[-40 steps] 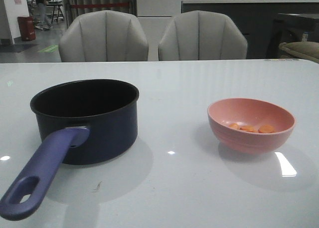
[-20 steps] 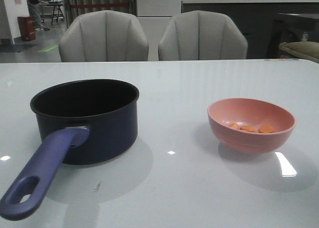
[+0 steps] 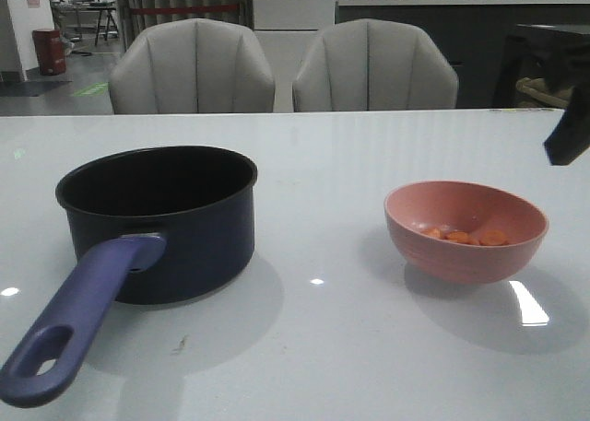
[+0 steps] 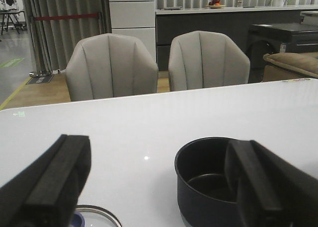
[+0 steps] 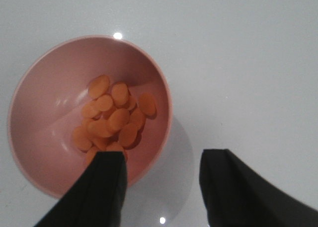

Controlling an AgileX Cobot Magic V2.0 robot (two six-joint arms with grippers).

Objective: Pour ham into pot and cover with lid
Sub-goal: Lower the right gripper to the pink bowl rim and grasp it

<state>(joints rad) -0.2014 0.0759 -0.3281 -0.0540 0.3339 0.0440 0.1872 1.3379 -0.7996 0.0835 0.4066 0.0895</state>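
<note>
While the navy saucepan (image 3: pixel 175 220) sits on the left half of the white table (image 3: pixel 323 347), its long purple-blue handle (image 3: pixel 78 320) reaching toward the near left corner, the pink bowl (image 3: pixel 466 229) stands well apart on the right. Orange-pink ham slices (image 5: pixel 112 117) lie heaped in the bottom of that bowl. From above, the right gripper (image 5: pixel 161 187) hangs over the bowl's rim with its fingers spread wide and nothing between them; one finger (image 5: pixel 102 187) overlaps the bowl, the other is over bare table. In the front view only a dark part of that arm (image 3: pixel 567 135) shows at the right edge. Even wider apart and empty, the left gripper (image 4: pixel 159 187) frames the saucepan's black interior, with the glass lid's (image 4: pixel 97 218) rim peeking beside its finger.
</note>
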